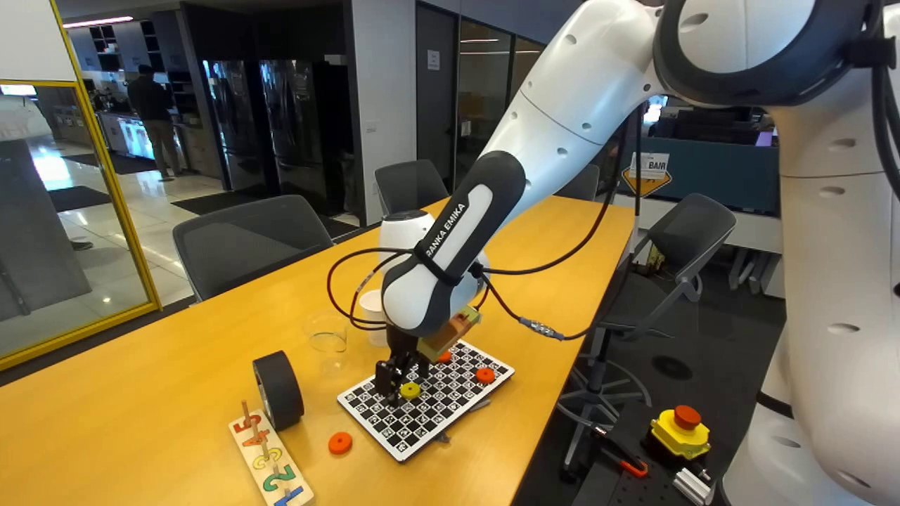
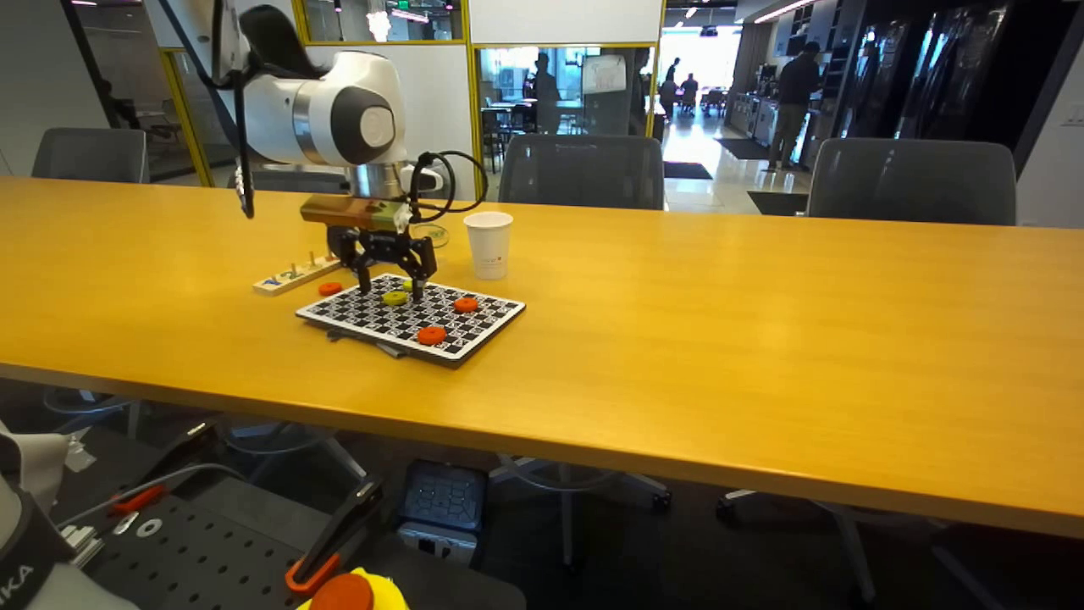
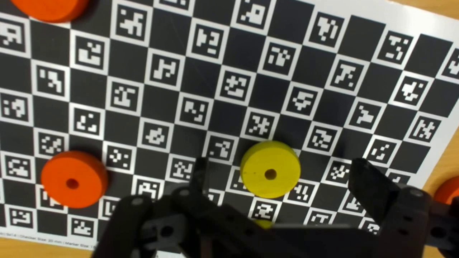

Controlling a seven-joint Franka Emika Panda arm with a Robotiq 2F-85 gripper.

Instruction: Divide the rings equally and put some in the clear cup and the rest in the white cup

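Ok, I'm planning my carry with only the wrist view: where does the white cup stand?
Observer: The white cup stands upright on the table, beyond the checkered board as seen in an exterior view.
Operator: And the clear cup?
Observer: In an exterior view the clear cup appears between the black roll and the white cup.
Operator: What's the yellow sliver at the bottom of my picture?
Observer: Another yellow ring, lying on the board; an exterior view shows it partly hidden behind a finger.
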